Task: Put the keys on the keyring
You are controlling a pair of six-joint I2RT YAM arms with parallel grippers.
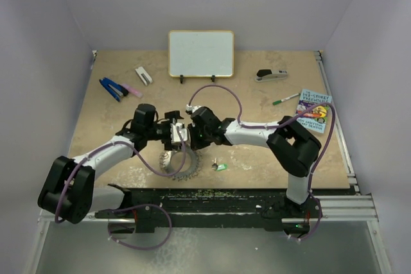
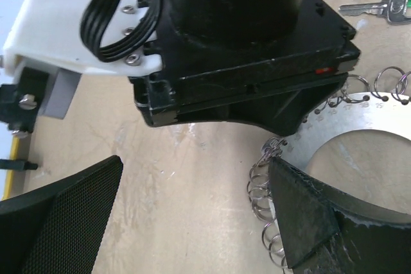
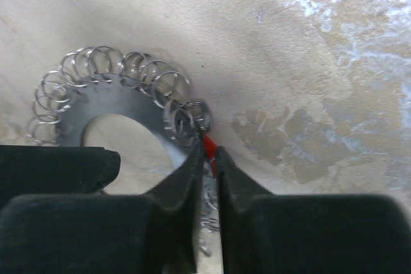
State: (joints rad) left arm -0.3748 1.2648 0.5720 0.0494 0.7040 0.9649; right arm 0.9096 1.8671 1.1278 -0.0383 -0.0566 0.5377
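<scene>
- The red key (image 3: 207, 143) is pinched by the right claw (image 3: 209, 151) at the keyring (image 3: 115, 104) rim, seemingly not threaded yet.
- The left claw (image 2: 192, 206) is held wide open.
- The green key (image 1: 221, 167) is left on the worktop (image 1: 276, 158).

The keyring (image 1: 182, 168) lies near the front of the table (image 1: 270, 158), a key (image 1: 220, 167) just right of it, a whiteboard (image 1: 201, 53) far behind.

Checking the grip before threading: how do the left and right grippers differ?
The left gripper stands wide open, holding nothing; the right gripper is pinched shut on the red key. The left gripper hovers near the keyring's edge; the right gripper's tips sit at its fringe of small rings. Both hang low over the keyring.
</scene>
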